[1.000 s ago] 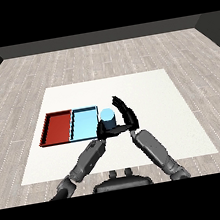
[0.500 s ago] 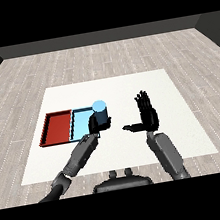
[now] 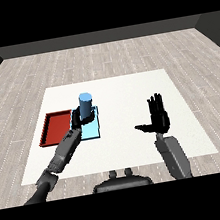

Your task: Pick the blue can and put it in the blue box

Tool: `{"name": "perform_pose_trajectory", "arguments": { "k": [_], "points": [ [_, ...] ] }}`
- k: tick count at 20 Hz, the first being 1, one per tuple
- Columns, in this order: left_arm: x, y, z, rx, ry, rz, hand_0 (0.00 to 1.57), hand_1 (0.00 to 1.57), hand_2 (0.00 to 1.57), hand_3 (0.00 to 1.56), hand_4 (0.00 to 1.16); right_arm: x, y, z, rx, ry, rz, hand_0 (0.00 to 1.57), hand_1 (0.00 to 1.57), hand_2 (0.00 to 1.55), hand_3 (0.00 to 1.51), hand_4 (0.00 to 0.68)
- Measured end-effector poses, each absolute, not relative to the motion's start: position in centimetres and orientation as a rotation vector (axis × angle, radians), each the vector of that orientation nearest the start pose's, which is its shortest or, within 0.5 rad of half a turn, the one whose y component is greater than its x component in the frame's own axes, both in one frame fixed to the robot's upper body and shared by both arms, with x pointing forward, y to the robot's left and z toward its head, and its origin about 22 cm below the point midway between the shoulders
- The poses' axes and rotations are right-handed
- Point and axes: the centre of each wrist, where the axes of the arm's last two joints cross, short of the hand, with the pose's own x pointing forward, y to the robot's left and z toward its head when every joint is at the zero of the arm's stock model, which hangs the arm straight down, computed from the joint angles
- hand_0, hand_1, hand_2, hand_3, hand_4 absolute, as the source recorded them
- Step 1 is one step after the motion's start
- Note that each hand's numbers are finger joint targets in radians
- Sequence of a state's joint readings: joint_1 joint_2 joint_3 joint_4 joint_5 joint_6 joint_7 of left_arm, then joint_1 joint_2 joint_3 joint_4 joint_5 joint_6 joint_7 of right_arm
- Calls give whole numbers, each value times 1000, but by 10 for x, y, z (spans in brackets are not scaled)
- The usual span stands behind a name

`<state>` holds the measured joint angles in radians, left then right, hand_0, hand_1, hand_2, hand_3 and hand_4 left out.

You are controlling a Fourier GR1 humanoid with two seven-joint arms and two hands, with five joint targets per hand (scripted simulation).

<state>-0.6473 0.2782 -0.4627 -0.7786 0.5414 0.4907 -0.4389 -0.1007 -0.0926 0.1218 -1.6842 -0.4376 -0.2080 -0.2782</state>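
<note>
White table [image 3: 123, 87]: blue can [image 3: 86, 105] now over blue tray [image 3: 92, 130].

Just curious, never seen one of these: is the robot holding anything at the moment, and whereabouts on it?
Its left hand curls round the blue can near its base. The right hand is open and holds nothing.

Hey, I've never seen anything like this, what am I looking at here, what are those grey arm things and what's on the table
You are looking down from a humanoid robot's head, across a white table. The two grey arms coming in from the bottom are the robot's own forearms, each ending in a black hand. On the table a red tray and a light blue tray lie side by side. The left hand is curled round a blue can, holding it upright over the blue tray. The right hand holds nothing; its fingers are straight and spread, raised above the table's right part.
</note>
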Motion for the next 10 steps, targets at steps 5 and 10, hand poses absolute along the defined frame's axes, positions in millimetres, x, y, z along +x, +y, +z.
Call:
{"name": "perform_pose_trajectory", "arguments": {
  "k": [5,10],
  "points": [
    [377,219,-16,420,-1556,-154,1571,1571,1520,1403,999,260,-209,45,250,-1935,-355,0,0,0,0,0],
    [379,225,-36,548,-1314,-217,732,732,686,480,914,261,-212,38,246,-1926,-366,0,0,0,0,0]
  ]
}}
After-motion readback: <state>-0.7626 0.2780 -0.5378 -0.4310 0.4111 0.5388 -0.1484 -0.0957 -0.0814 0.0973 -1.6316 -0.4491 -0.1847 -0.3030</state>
